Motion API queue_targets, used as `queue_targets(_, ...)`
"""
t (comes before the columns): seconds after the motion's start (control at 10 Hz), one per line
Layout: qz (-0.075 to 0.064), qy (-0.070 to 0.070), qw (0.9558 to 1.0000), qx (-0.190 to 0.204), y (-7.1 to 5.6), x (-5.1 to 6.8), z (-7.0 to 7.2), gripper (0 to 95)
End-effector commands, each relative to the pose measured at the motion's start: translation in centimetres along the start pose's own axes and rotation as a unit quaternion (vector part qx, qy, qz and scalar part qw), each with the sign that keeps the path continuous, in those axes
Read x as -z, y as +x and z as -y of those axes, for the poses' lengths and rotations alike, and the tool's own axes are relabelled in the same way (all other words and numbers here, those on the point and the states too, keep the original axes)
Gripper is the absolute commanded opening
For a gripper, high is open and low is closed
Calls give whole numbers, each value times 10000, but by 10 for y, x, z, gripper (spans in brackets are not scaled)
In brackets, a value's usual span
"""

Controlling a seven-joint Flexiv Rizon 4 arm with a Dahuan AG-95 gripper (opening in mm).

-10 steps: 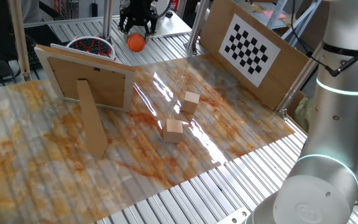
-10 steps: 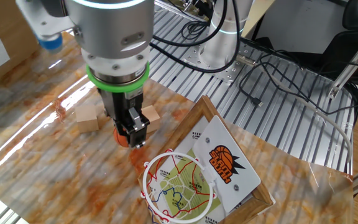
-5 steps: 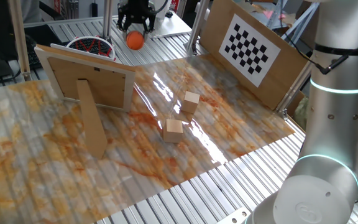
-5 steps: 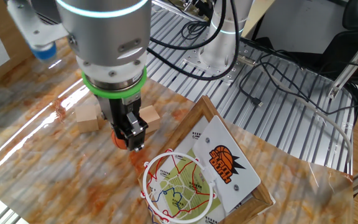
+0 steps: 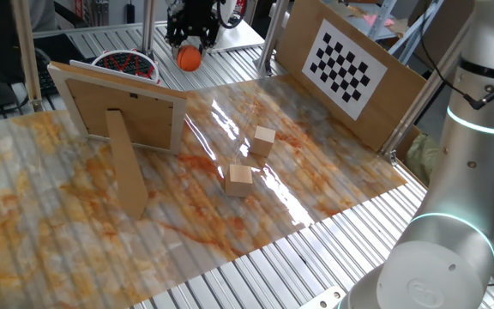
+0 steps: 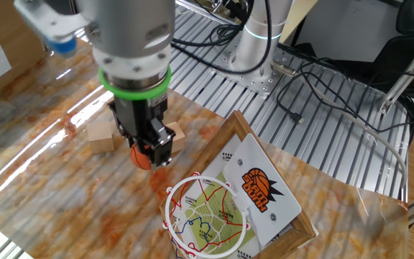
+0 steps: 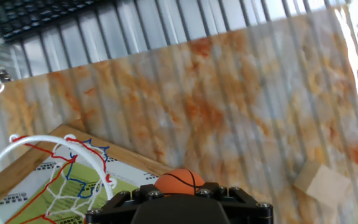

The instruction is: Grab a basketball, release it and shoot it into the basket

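Observation:
My gripper (image 5: 189, 47) is shut on the small orange basketball (image 5: 189, 57), holding it in the air beside the hoop. In the other fixed view the ball (image 6: 143, 156) sits between the black fingers, up and to the left of the white-rimmed basket (image 6: 207, 214) with red and dark netting. In the hand view the ball (image 7: 180, 181) shows just above the gripper body, with the basket (image 7: 42, 177) at the lower left. The basket (image 5: 125, 61) is fixed to the front of the framed backboard (image 5: 118, 107).
Two tan wooden cubes (image 5: 263, 140) (image 5: 240, 180) lie on the marbled sheet. A wooden prop (image 5: 125, 163) leans behind the backboard. A checkerboard panel (image 5: 345, 64) stands at the right. The arm's grey base (image 5: 440, 257) fills the lower right.
The gripper with the ball rose slightly and then came back down, staying beside the hoop. The grip on the ball has not changed.

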State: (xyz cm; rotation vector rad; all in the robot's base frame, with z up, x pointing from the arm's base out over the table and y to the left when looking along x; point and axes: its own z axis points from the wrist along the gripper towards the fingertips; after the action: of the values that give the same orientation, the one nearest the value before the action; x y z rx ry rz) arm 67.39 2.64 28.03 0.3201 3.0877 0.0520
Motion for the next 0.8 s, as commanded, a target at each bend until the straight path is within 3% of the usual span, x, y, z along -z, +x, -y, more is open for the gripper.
queue_targets(0.1, 32, -20, 10000, 37, -1, 0, -1, 0)
queue_targets(0.2, 23, -26, 10000, 11, -1, 0, -1, 0)
queue_targets(0.4, -38, -214, 9996, -189, -1, 1, -1, 0)
queue_targets(0.8, -64, -102, 9993, -360, 9, 19, -30, 0)
